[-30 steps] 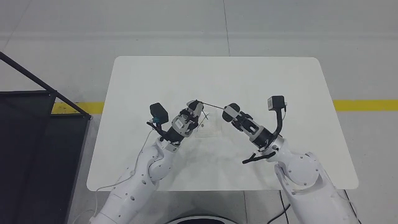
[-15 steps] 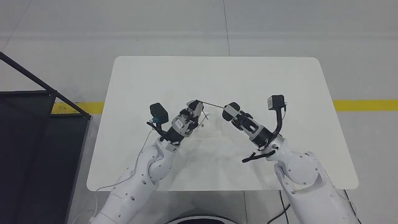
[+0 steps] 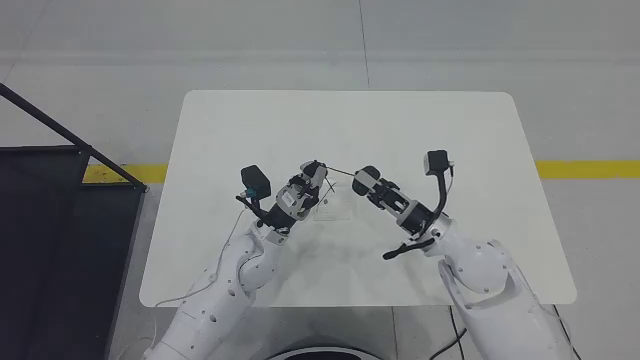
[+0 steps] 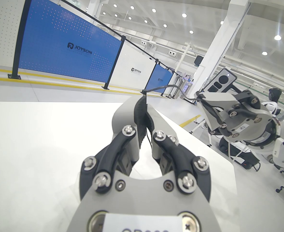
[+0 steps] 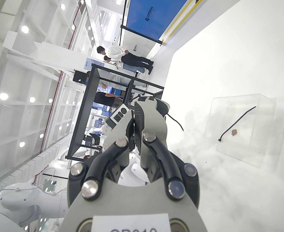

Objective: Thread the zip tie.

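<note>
A thin black zip tie (image 3: 338, 170) spans the gap between my two grippers above the middle of the table. My left gripper (image 3: 313, 172) is shut on it. The small head (image 4: 144, 93) sticks out at that gripper's fingertips (image 4: 142, 108), and the strap (image 4: 167, 86) arcs from there to the right gripper (image 4: 199, 97). My right gripper (image 3: 362, 177) is shut on the strap's other end. A short length of black strap (image 5: 177, 122) curls out beside my left gripper's fingers.
A clear plastic box (image 5: 258, 146) stands on the white table (image 3: 450, 140) just below the grippers, with a second black zip tie (image 5: 238, 122) lying inside. The box (image 3: 338, 207) is faint in the top view. A black frame (image 3: 50, 140) stands off the table's left side.
My right gripper has shifted a little to the left, toward the left gripper, shortening the gap the zip tie spans. The left arm has stayed put.
</note>
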